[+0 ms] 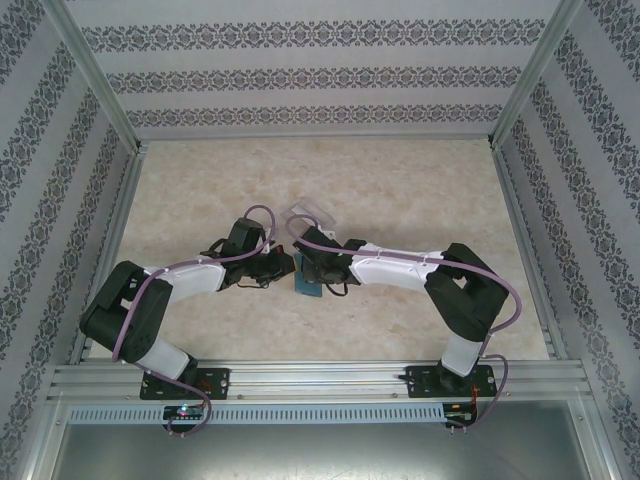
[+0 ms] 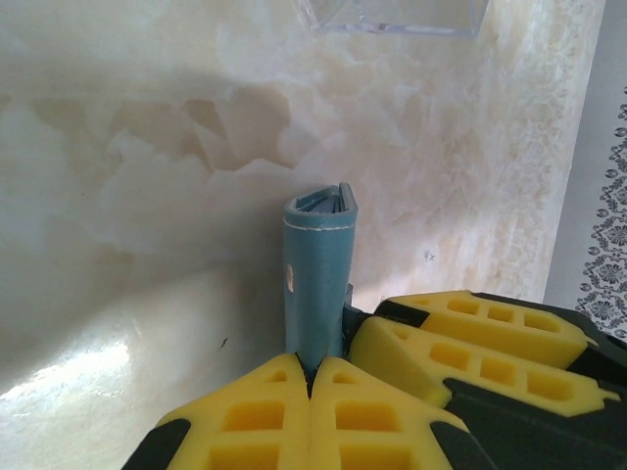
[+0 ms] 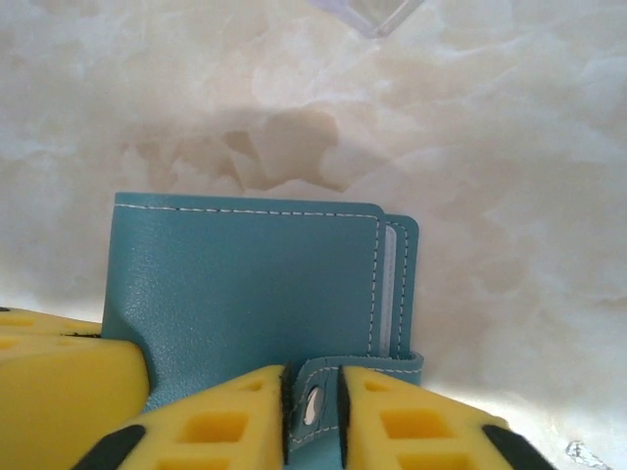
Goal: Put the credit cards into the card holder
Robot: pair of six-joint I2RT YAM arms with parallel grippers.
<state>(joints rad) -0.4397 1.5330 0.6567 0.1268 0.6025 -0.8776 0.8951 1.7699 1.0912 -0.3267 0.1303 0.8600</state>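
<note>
So both arms have met in the middle of the pale marbled desk (image 1: 400, 180), and they're both on the same thing: a small teal-blue folding wallet (image 3: 245, 284) with white stitching round the edge. It's folded closed and held up off the desk surface by the left gripper, a bit nearer than the clear plastic stand (image 1: 312, 213), which sits further back and apart from it.

From the left wrist cam you see the wallet edge-on, standing upright. The left gripper (image 2: 312, 377) has its yellow fingers pinched fully together on the wallet's lower edge, so that's a proper clamp. The other arm's yellow fingers (image 2: 470, 333) poke in from the right of that view, just beside the wallet.

The right wrist cam looks straight at the wallet's flat face. The right gripper (image 3: 312, 392) is nearly closed, one yellow finger on each side of the little strap tab with the metal snap (image 3: 312, 403), and neither is pressed against the tab yet. So it's closing on the wallet's strap.

There's a thin pale sliver showing inside the wallet's right edge (image 3: 387, 284), and some pale layers at the top in the left wrist view. I can't tell whether that's a card or just lining.
</note>
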